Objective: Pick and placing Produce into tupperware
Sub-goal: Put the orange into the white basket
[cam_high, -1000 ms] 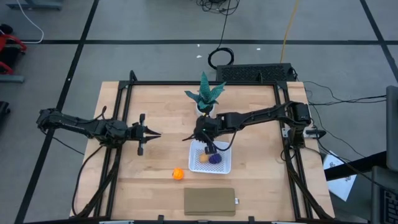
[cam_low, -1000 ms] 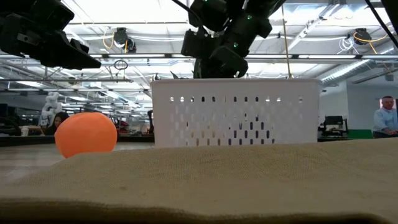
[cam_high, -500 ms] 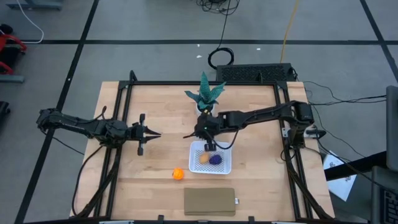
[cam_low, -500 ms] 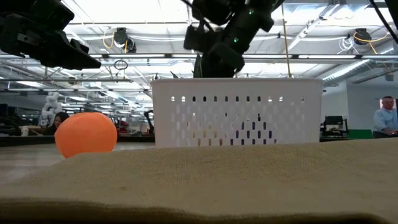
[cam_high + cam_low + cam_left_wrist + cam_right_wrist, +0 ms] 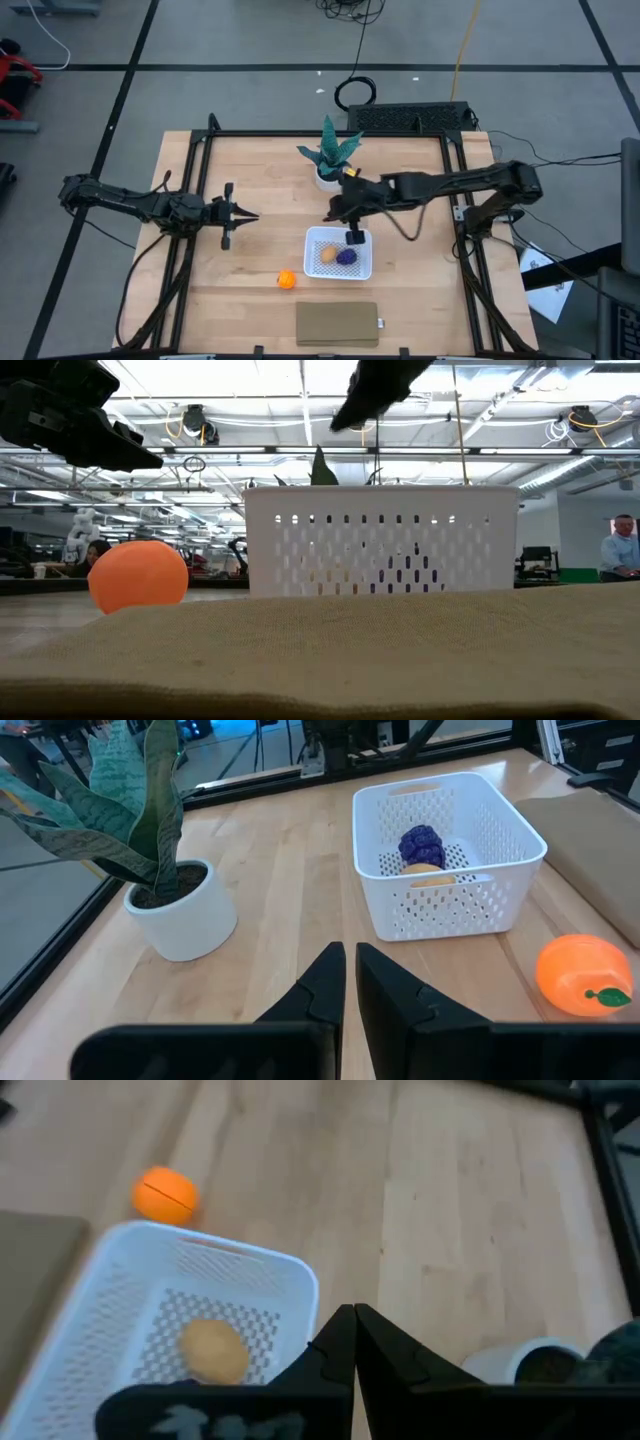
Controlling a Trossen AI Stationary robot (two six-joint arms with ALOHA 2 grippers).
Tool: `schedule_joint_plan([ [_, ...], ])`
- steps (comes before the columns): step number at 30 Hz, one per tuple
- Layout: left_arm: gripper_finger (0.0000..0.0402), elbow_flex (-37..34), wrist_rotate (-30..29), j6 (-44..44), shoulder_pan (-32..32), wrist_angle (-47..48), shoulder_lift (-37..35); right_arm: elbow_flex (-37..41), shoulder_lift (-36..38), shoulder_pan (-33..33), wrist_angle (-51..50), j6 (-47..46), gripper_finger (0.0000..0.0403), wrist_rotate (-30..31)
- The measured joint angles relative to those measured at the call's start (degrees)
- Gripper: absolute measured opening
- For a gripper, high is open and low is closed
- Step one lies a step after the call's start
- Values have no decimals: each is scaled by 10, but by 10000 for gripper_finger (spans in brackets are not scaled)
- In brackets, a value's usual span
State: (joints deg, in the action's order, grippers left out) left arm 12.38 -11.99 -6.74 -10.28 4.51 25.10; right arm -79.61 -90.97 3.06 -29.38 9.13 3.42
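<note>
The white tupperware point(image 5: 352, 270) stands on the table right of centre. The tan-yellow oval point(image 5: 327, 255) and the dark purple lump point(image 5: 346, 257) lie inside it, also seen in the left wrist view as the oval point(image 5: 430, 872) and the lump point(image 5: 422, 845). The orange ball point(image 5: 286, 280) rests on the wood just left of the tupperware's near corner. My right gripper point(image 5: 352, 237) hangs shut above the tupperware's far rim, holding nothing. My left gripper point(image 5: 243, 215) waits shut over the table's left half, pointing right.
A green potted plant point(image 5: 330, 160) stands just beyond the tupperware, close to the right arm. A flat tan pad point(image 5: 337, 323) lies at the near edge. Bare wood lies between the left gripper and the ball. People show in the room behind the table.
My right gripper has risen out of the tupperware and drawn back a little toward the table's right and far side; in the low view it has climbed from the rim almost out of the picture. The oval and the purple lump stay in the tupperware.
</note>
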Motion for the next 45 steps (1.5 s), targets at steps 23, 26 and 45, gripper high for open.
schedule_joint_plan([
  [23, 33, 0, 0, 6, 0, -7, 0, 352, 329, 68, 189, -133, 0, 76],
  [26, 33, 0, 0, 0, 0, -16, 0, 393, 364, 92, 196, -148, 0, 110],
  [45, 33, 0, -1, -11, 0, -17, 0, 580, 568, 67, 311, -136, 0, 93],
])
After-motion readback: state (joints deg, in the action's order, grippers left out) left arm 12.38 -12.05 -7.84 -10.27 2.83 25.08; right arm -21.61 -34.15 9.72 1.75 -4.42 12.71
